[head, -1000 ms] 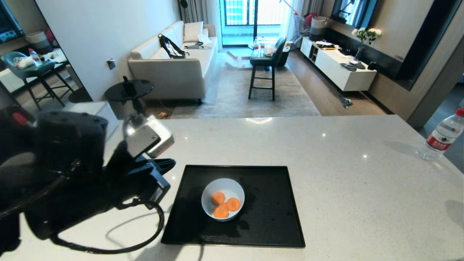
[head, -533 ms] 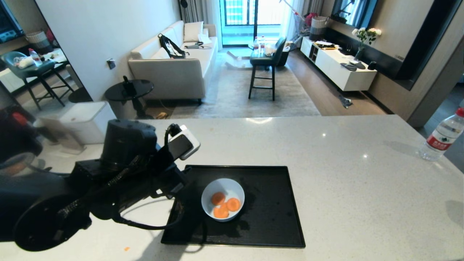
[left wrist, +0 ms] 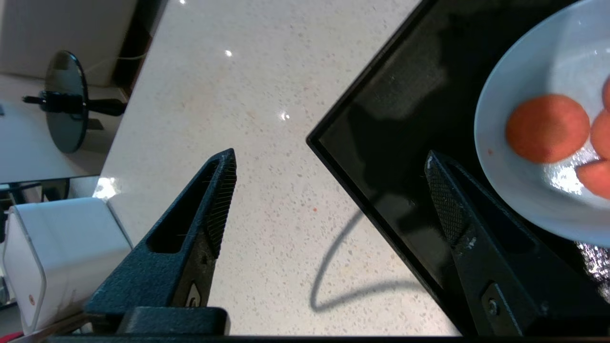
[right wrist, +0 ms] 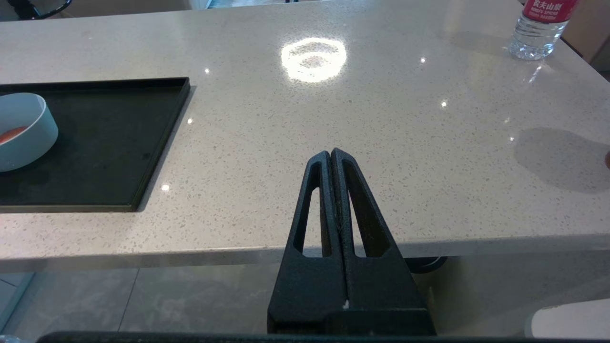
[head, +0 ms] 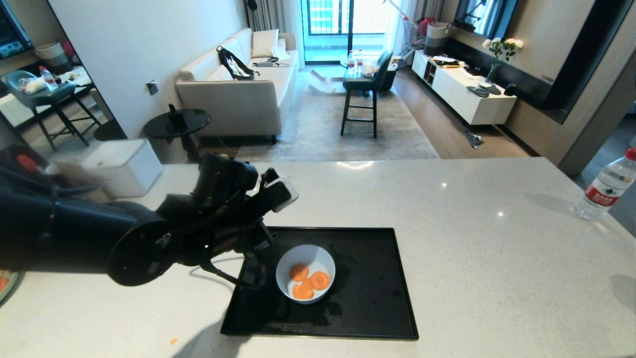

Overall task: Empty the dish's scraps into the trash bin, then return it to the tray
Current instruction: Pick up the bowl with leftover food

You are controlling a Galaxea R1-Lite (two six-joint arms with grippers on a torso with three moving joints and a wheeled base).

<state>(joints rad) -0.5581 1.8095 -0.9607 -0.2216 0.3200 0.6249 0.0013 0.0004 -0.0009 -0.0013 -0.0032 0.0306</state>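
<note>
The dish (head: pixel 305 258), a small white bowl, stands on the black tray (head: pixel 372 308) and holds the scraps (head: pixel 308 282), four orange carrot slices. My left arm (head: pixel 223 219) reaches over the tray's far left corner. In the left wrist view the left gripper (left wrist: pixel 330 155) is open and empty. It straddles the tray's (left wrist: pixel 381 119) corner, one finger (left wrist: pixel 448 205) close beside the dish (left wrist: pixel 500 181). The right gripper (right wrist: pixel 330 151) is shut and parked below the counter's front edge. The trash bin is out of view.
A water bottle (head: pixel 606 186) stands at the counter's (head: pixel 447 209) right edge. A white box (head: pixel 121 166) sits on the counter at its far left end. A small orange crumb (head: pixel 173 341) lies on the counter near the front left.
My left arm has swung forward and to the right, from the counter's left side to the tray's corner beside the dish. Its jaws have gone from shut to open.
</note>
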